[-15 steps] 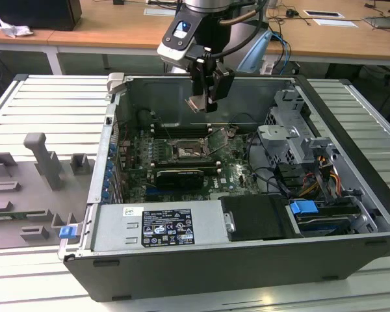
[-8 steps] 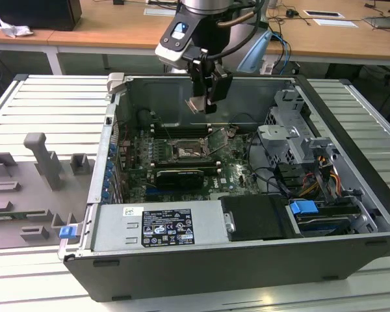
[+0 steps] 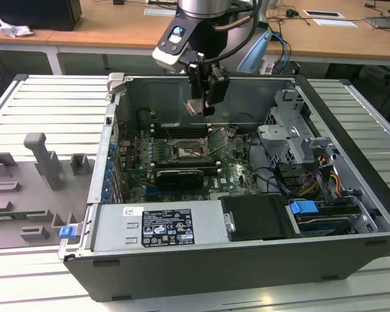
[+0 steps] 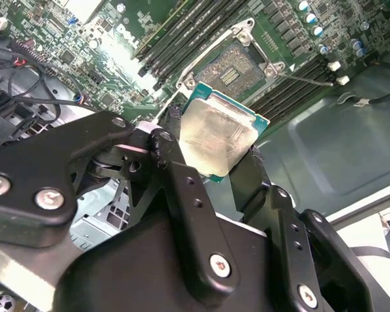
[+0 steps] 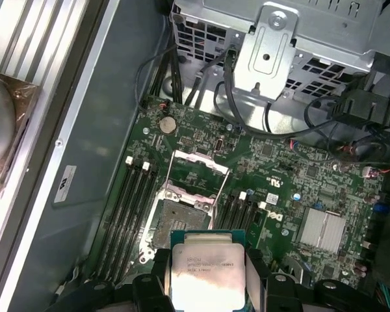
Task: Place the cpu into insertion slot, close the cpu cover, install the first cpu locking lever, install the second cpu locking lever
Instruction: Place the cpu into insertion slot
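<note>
Exterior view: off-arm, raised, angled down into the open computer case (image 3: 247, 273), whole case in frame. Wrist views, both: close behind the end effector (image 5: 207, 274), looking past its chip (image 5: 205, 260) to the circuit board (image 5: 279, 162). Shared by all three (differently angled): the socket (image 3: 188, 151).

The insertion slot (image 5: 175, 224) is lying open from above. Swung-open cpu cover (image 5: 196, 170) and memory modules (image 5: 127, 214) are flanking it closely.
</note>
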Robot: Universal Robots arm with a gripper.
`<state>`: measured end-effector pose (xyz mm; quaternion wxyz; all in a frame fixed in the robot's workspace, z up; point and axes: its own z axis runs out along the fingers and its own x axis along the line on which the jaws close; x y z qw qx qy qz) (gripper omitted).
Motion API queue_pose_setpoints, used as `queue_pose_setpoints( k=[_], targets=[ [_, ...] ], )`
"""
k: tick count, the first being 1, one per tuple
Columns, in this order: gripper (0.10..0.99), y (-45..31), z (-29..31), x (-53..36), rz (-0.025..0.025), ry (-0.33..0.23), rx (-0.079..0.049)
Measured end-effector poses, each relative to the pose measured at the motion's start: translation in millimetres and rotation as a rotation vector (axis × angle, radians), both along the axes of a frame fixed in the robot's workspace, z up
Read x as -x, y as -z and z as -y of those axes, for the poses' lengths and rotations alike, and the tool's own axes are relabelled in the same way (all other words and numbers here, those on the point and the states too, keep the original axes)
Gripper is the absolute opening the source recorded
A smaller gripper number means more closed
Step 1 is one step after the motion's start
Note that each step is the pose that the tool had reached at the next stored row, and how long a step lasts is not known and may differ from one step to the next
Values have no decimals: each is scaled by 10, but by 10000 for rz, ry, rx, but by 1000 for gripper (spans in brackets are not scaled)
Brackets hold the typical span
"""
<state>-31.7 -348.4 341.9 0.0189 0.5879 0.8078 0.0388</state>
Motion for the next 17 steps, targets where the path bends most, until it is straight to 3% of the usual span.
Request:
queue_pose_setpoints(
  k=[17],
  targets=[
    [541,81,0,0,-20,10,0]
  ],
)
